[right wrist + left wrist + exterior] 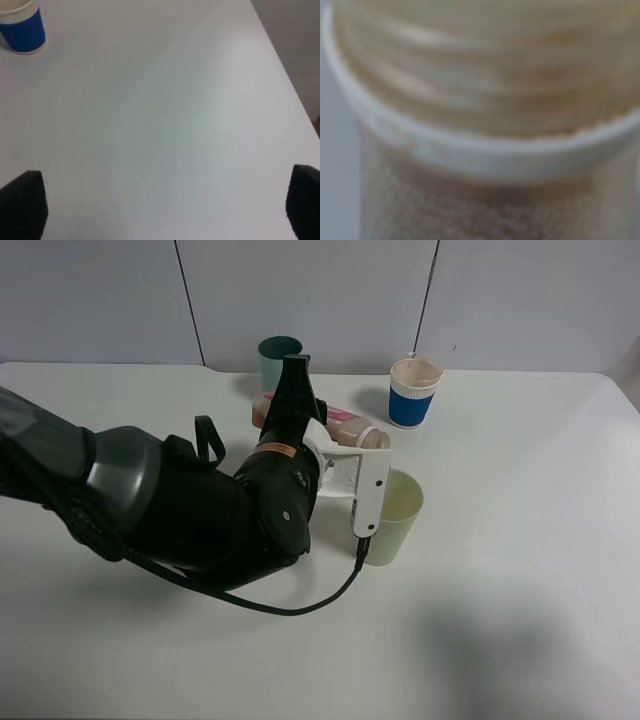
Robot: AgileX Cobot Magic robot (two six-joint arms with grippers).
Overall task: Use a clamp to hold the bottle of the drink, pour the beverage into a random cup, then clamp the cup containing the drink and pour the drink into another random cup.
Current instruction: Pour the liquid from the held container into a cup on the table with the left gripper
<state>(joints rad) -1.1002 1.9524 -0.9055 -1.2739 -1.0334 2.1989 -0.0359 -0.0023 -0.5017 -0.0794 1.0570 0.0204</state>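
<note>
My left pincer (345, 448) is clamped round the body of the bottle (358, 432), which is tipped on its side with its mouth by the rim of the pale green cup (395, 508). I judge the bottle light, thin and squashy, so a gentle mid-body grip suits it. My right pincer (165, 205) gapes wide and empty over the smooth white tabletop (520, 560), which is probably slippery. The blue cup (413, 392) and teal cup (278, 358) stand behind.
</note>
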